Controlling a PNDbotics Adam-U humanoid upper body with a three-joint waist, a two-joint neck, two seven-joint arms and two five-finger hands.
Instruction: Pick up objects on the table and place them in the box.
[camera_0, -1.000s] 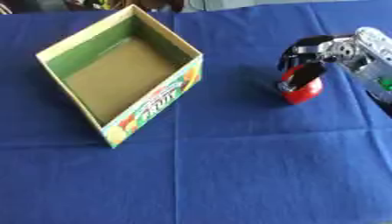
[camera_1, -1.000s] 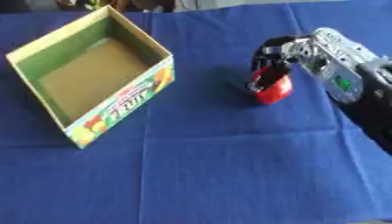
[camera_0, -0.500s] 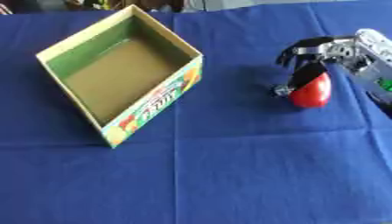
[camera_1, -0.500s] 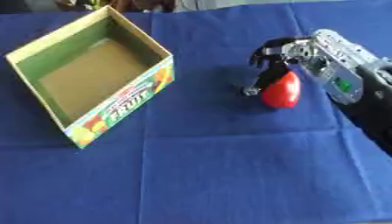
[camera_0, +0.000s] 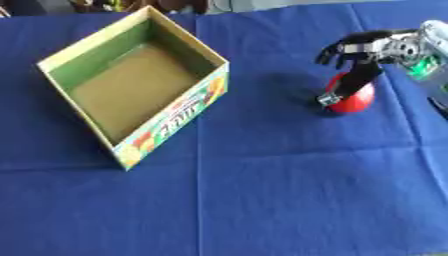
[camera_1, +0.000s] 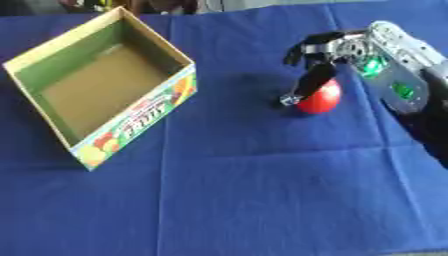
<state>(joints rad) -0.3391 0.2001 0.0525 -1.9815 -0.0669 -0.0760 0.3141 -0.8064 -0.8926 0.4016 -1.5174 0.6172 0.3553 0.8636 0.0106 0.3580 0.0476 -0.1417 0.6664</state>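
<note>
Tablecloth, blue, spans everything. Box, open and empty, sits at ten o'clock. Right hand hovers at two o'clock, fingers spread, one long digit laid down the near side of the red ball without clasping it. Ball lies just below the palm, well apart from the box; roundness offers no preferred axis.

stereo head pair, looking down, shared table
</note>
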